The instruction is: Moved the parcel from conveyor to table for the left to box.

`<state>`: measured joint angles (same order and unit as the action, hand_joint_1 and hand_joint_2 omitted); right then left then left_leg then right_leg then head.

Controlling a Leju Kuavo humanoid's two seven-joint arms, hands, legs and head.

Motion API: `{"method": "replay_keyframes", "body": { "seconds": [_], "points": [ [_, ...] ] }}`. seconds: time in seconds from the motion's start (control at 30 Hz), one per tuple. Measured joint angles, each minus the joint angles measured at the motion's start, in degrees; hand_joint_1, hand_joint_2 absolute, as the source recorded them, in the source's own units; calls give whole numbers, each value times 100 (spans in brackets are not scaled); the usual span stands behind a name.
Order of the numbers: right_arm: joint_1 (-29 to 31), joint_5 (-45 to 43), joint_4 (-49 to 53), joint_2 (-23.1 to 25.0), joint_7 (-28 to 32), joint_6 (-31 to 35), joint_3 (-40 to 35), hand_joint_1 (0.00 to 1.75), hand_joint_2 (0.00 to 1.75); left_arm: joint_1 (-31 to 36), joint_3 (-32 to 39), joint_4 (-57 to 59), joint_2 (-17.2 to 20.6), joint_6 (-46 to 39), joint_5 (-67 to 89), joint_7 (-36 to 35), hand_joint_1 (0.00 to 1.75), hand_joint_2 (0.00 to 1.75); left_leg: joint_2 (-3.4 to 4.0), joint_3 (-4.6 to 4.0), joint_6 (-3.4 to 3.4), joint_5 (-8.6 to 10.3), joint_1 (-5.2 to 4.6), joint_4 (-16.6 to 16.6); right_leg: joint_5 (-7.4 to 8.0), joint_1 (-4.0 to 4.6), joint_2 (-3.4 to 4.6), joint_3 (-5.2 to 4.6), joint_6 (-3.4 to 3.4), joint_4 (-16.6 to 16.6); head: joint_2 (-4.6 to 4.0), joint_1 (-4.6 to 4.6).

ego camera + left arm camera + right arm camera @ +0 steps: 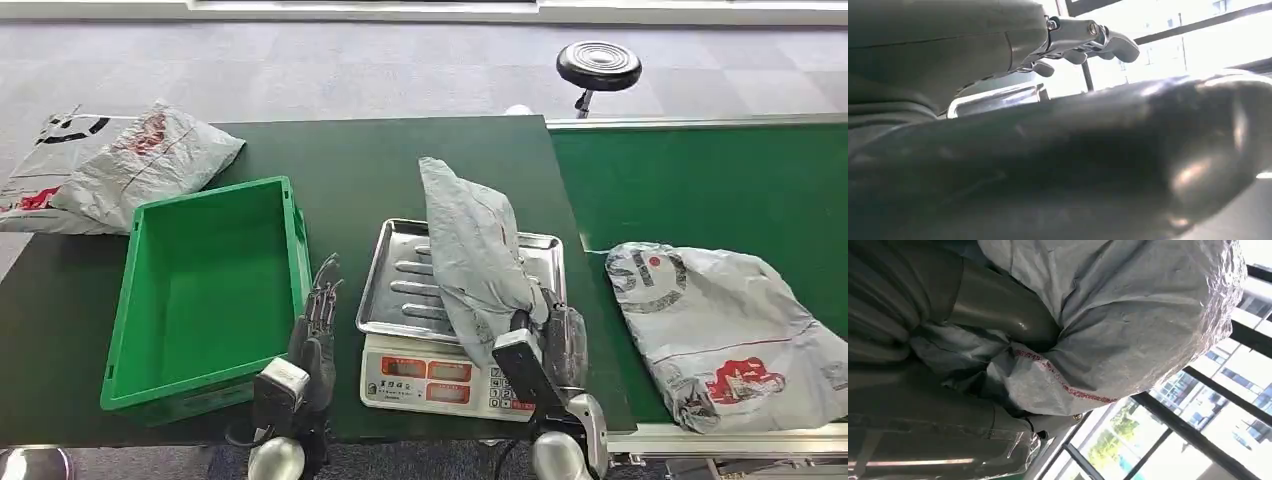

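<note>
Grey plastic, creased and soft: the parcel (475, 255) stands tilted over the steel pan of the scale (400, 275), its lower end bunched in the right hand (550, 340), whose fingers are wrapped tight around it; the right wrist view shows the thumb (998, 305) pressing into the wrapping. The scale sits near the table's (350, 160) front edge, right of centre. At 9 o'clock from it is the green box (205, 290). Between box and scale the left hand (318, 325) hovers, fingers straight, holding nothing. At 10 o'clock two more parcels (130, 165) lie stacked. At 3 o'clock, on the green conveyor (720, 180), another parcel (725, 335) lies flat. A black stool (598, 65) stands at 1 o'clock.
</note>
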<state>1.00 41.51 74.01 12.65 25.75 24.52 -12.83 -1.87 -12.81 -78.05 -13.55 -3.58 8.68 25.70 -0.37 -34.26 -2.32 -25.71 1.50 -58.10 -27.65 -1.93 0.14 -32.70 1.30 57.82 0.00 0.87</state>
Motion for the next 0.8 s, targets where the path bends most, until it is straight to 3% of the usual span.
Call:
{"method": "replay_keyframes", "body": {
  "seconds": [0.4, 0.43, 0.47, 0.5, 0.53, 0.63, 0.67, 0.73, 0.8],
  "points": [
    [14, 4, -37, -31, -17, 0, -59, 175, 175, 0, 0, 0, 0, -2, -2, 0, 0, 0, 0, 0, 0, 0, 0, 0, 0, 0, 0, -1, 0, 0, 0, 0],
    [23, 43, -37, -31, -55, 0, -72, 155, 175, 0, 0, 0, 0, -11, -2, 0, 0, 0, 0, 0, 0, 0, 0, 0, 0, 0, 0, 0, 0, 0, 0, 0],
    [30, 89, -37, -33, -130, -6, -87, 0, 175, 0, 0, 0, 0, -15, -2, 0, 0, 0, 0, 0, 0, 0, 0, 0, 0, 0, 0, 0, 0, 0, 0, 0],
    [36, 131, -37, -33, -196, -22, -103, 0, 175, 0, 0, -2, 0, -15, -2, 0, 0, 0, 0, 0, 0, 0, 0, 0, 0, 0, 0, 0, 0, 0, 0, 0],
    [38, 193, -37, -33, -274, -37, -114, 0, 0, 0, 0, -2, 0, -15, -2, -2, 0, 0, 0, 0, 0, 0, 0, 0, 0, 0, 0, 1, 0, 0, 0, 0],
    [53, 258, -37, -37, -363, -122, -138, 0, 0, 0, 0, -2, 0, -17, -4, 0, 0, 0, 0, 0, 0, 0, 0, 0, 0, 0, 0, 0, 0, 0, 0, 0],
    [52, 70, -33, -37, -162, -84, -144, 0, 175, -1, 0, -2, 0, -82, 28, 26, 0, 0, 0, 0, 0, 0, 0, -1, 0, 0, 0, -1, 0, 0, 0, 0],
    [-37, -482, 179, -52, 460, 32, -140, 0, 175, -1, 2, -18, 2, -311, 195, 131, 0, 0, -1, -1, 0, 0, -1, -2, 0, -2, -4, -2, 0, 0, 0, 0],
    [-184, -723, 654, -87, 691, 87, -133, 0, 175, 0, 2, -76, 2, -594, 425, 192, 0, 0, -1, -2, 0, 0, -1, -2, 0, -1, -3, -1, 0, 0, 0, 0]
  ]
}}
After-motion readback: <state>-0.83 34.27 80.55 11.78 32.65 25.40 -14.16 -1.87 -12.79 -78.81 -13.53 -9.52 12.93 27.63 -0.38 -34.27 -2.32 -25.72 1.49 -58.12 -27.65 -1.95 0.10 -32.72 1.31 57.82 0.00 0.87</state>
